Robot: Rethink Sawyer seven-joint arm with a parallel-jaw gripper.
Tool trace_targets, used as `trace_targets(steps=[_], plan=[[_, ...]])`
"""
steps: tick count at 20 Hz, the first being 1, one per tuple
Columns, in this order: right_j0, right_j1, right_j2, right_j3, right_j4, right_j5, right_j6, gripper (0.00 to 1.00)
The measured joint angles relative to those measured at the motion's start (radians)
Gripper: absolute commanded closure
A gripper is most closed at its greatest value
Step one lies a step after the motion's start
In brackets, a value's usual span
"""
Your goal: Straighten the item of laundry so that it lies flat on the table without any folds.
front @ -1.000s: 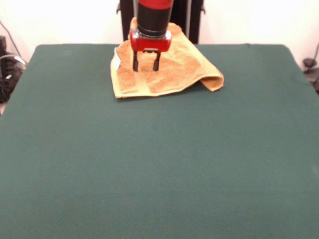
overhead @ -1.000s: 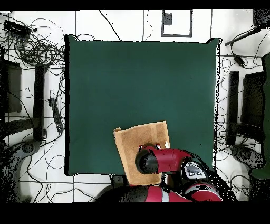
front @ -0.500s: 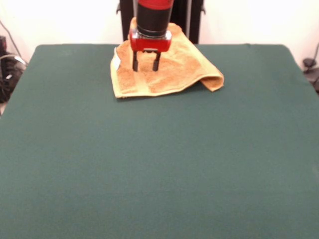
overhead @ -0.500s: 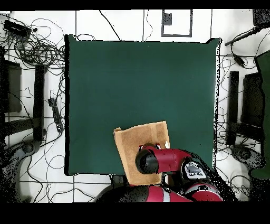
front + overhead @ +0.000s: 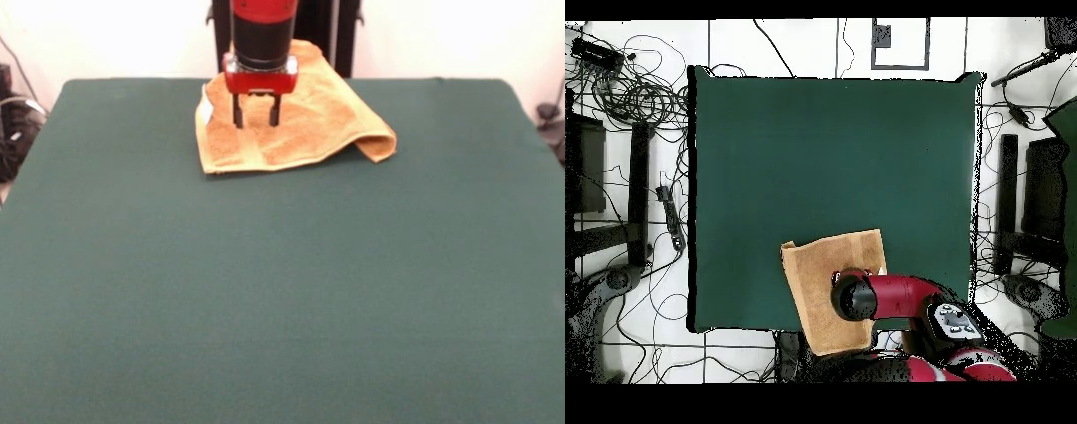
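**Towel not yet flat — one corner folded, gripper above it, nothing gripped**

Nearest the front camera, only bare table (image 5: pixel 282 309) is seen; the dark green top is unoccupied across its near and middle parts. No other items are seen on it.

Further back, the towel (image 5: pixel 300 124) is found at the far edge of the table, slightly left of centre in the front view. In the overhead view the towel (image 5: pixel 815 275) is seen at the table's bottom edge, partly overhanging it. Most of the cloth lies spread out, with a woven border band visible along the near-left part. A small white tag (image 5: pixel 206 108) is seen on the left edge. The right corner (image 5: pixel 378 144) is doubled over on itself and stands slightly proud of the table, so a fold is left to clear. Some rumpling toward the far edge is suggested, but it is partly hidden by the arm.

Furthest back, the gripper (image 5: pixel 256 113) is held upright over the left-centre of the towel, fingers (image 5: pixel 237 116) spread apart, tips pointed down just over or at the terry surface; contact cannot be confirmed. Nothing is pinched between them.

Progress is judged as partial: towel mostly laid out, right corner still to be unfolded, far edge still to be pulled fully onto the table.
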Motion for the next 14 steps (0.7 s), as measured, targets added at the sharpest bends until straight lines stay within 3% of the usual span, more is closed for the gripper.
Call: trace_targets(steps=[7, 14], plan=[[-0.082, -0.001, 0.102, -0.053, -0.021, 0.197, 0.0, 0.0], [-0.103, 0.011, 0.148, -0.1, -0.039, 0.321, 0.0, 0.0]])
